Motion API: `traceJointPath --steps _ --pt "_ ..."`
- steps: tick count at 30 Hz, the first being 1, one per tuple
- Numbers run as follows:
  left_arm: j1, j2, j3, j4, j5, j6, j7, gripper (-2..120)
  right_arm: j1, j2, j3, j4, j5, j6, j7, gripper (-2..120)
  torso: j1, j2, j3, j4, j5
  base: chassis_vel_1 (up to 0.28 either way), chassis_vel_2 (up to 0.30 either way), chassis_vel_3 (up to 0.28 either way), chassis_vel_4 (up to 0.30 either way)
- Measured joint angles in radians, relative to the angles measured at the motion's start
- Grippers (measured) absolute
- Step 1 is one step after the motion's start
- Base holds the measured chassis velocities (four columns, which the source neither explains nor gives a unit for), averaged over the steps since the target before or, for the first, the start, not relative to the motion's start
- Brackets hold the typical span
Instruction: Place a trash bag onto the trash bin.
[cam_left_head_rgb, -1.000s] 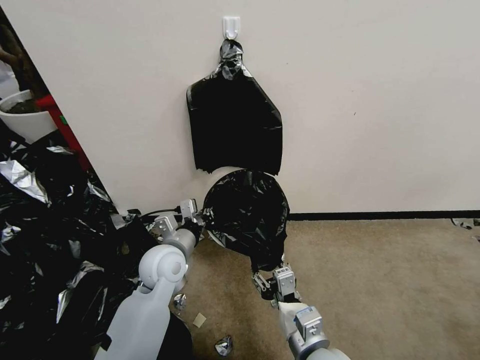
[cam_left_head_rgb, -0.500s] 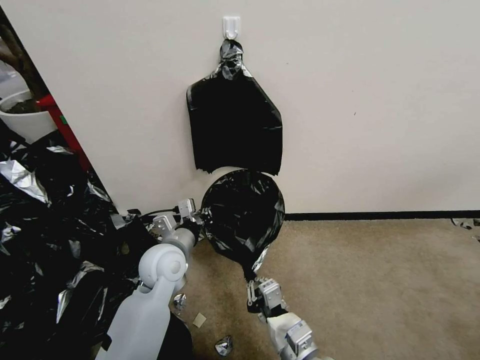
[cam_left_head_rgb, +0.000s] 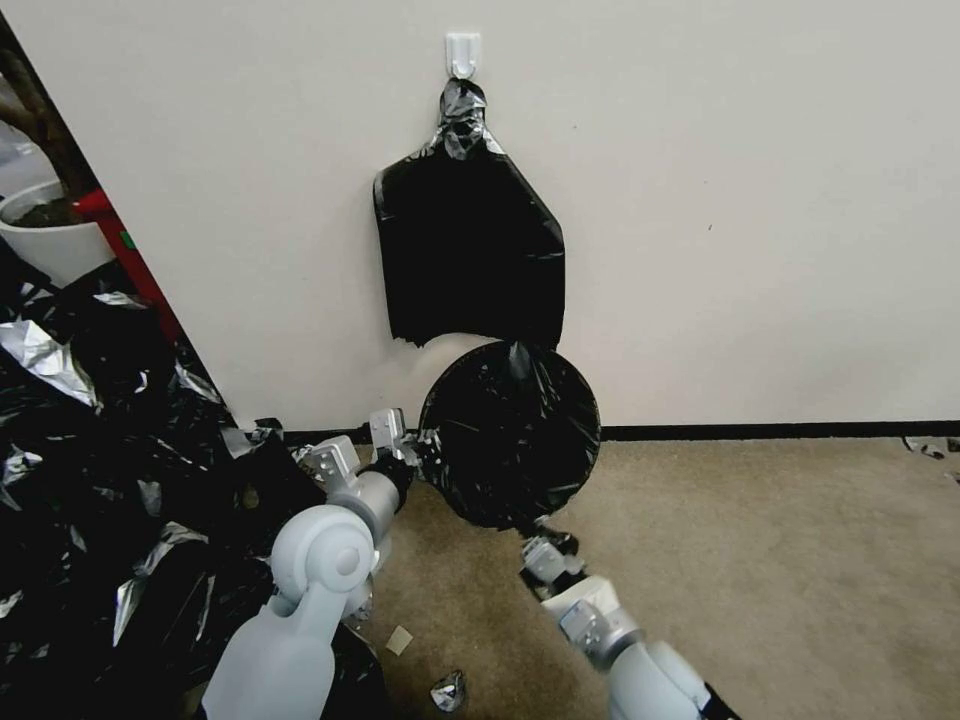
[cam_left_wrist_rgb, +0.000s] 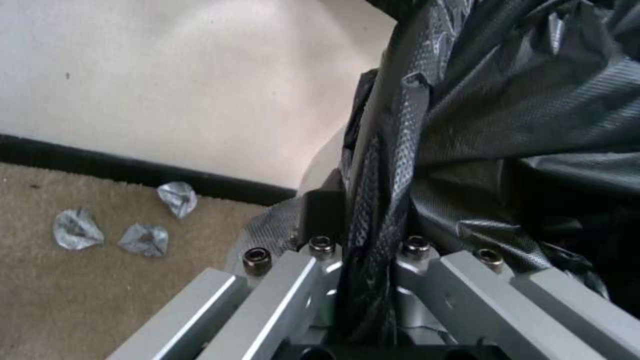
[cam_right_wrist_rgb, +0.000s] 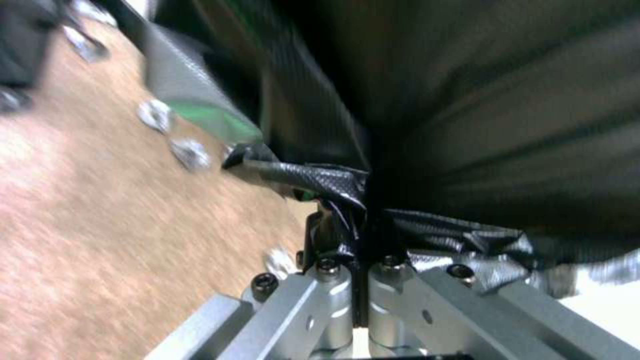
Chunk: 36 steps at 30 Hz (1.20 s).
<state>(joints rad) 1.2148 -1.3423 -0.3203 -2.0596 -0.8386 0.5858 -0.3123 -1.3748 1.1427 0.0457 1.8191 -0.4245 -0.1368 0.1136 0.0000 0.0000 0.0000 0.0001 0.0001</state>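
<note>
The trash bag (cam_left_head_rgb: 510, 435), stretched into a dark disc, hides the trash bin beneath it almost wholly (a pale sliver shows in the left wrist view). The right wrist view is smeared; the carpet (cam_right_wrist_rgb: 100, 200) there blurs into streaks.

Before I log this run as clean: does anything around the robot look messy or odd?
Yes. A heap of black and silver plastic scraps covers the floor on the robot's left, and crumpled foil bits lie loose on the carpet.

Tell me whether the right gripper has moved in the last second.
Yes. The right gripper, shut on the trash bag, dipped toward the robot and leftward, then swung back right, judged against the fixed wall hook.
</note>
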Motion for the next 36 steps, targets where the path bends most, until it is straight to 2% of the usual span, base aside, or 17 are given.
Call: traceJointPath --steps 2,5,6,9,13,14,15,17,19,20,21,22,24,31,34,35,36 --pt "0.001 0.000 -0.002 -0.001 0.000 0.000 0.001 3 -0.008 -0.006 -0.003 0.012 0.025 -0.020 0.011 0 0.000 0.000 0.000 -0.0001 -0.0001 0.000 0.000 0.000 0.000" --pt "0.000 0.000 -0.010 -0.001 0.001 -0.007 0.001 3 -0.039 -0.034 -0.040 0.057 0.208 -0.033 0.004 12 0.000 0.000 0.000 -0.0001 -0.0001 0.000 0.000 0.000 0.000" --pt "0.000 0.000 -0.010 -0.001 0.001 -0.007 0.001 3 -0.039 -0.034 -0.040 0.057 0.208 -0.033 0.004 12 0.000 0.000 0.000 -0.0001 -0.0001 0.000 0.000 0.000 0.000" --pt "-0.010 0.000 -0.016 0.005 0.001 -0.020 0.002 3 -0.072 -0.063 -0.065 0.102 0.455 -0.010 -0.060 25 0.000 0.000 0.000 -0.0001 -0.0001 0.000 0.000 0.000 0.000" --pt "-0.022 0.002 -0.023 0.016 0.001 -0.026 0.003 3 -0.086 -0.087 -0.062 0.121 0.591 0.003 -0.119 35 0.000 0.000 0.000 -0.0001 0.0000 0.000 0.000 0.000 0.000" --pt "-0.029 0.004 -0.028 0.025 0.001 -0.027 0.003 3 -0.091 -0.103 -0.046 0.120 0.632 0.022 -0.176 42 0.000 0.000 0.000 -0.0001 -0.0002 0.000 0.000 0.000 0.000" --pt "-0.029 0.004 -0.028 0.025 0.001 -0.027 0.003 3 -0.091 -0.103 -0.046 0.120 0.632 0.022 -0.176 42 0.000 0.000 0.000 -0.0001 -0.0002 0.000 0.000 0.000 0.000" --pt "-0.036 0.007 -0.033 0.034 0.001 -0.029 0.003 3 -0.094 -0.119 -0.021 0.105 0.642 0.056 -0.269 52 0.000 0.000 0.000 -0.0002 -0.0001 0.000 0.000 0.000 0.000" --pt "-0.041 0.011 -0.036 0.043 0.001 -0.031 0.003 3 -0.100 -0.134 0.023 0.072 0.637 0.118 -0.461 63 0.000 0.000 0.000 -0.0002 -0.0001 0.000 0.000 0.000 0.000" --pt "-0.041 0.011 -0.036 0.043 0.001 -0.031 0.003 3 -0.100 -0.134 0.023 0.072 0.637 0.118 -0.461 63 0.000 0.000 0.000 -0.0002 -0.0001 0.000 0.000 0.000 0.000" --pt "-0.042 0.012 -0.036 0.045 0.001 -0.031 0.003 3 -0.099 -0.134 0.044 0.061 0.627 0.146 -0.530 66 0.000 0.000 0.000 -0.0002 0.0000 0.000 0.000 0.000 0.000" --pt "-0.044 0.013 -0.037 0.049 0.001 -0.032 0.003 3 -0.094 -0.129 0.089 0.039 0.599 0.197 -0.666 72 0.000 0.000 0.000 -0.0002 -0.0001 0.000 0.000 0.000 0.000" --pt "-0.046 0.014 -0.037 0.054 0.001 -0.033 0.003 3 -0.082 -0.115 0.135 0.020 0.555 0.262 -0.775 82 0.000 0.000 0.000 -0.0002 0.0001 0.000 0.000 0.000 0.000" --pt "-0.054 0.016 -0.038 0.063 0.001 -0.033 0.004 3 -0.062 -0.091 0.187 0.013 0.551 0.369 -0.842 99 0.000 0.000 0.000 -0.0001 0.0000 0.000 0.000 0.000 0.000" --pt "-0.057 0.016 -0.038 0.067 0.001 -0.034 0.004 3 -0.054 -0.080 0.218 0.017 0.592 0.402 -0.922 100 0.000 0.000 0.000 -0.0002 0.0000 0.000 0.000 0.000 0.000" --pt "-0.058 0.016 -0.036 0.072 0.004 -0.037 0.004 3 -0.046 -0.075 0.246 0.031 0.661 0.416 -1.015 100 0.000 0.000 0.000 -0.0002 -0.0001 0.000 0.000 0.000 0.000" --pt "-0.058 0.016 -0.036 0.072 0.004 -0.037 0.004 3 -0.046 -0.075 0.246 0.031 0.661 0.416 -1.015 100 0.000 0.000 0.000 -0.0002 -0.0001 0.000 0.000 0.000 0.000"
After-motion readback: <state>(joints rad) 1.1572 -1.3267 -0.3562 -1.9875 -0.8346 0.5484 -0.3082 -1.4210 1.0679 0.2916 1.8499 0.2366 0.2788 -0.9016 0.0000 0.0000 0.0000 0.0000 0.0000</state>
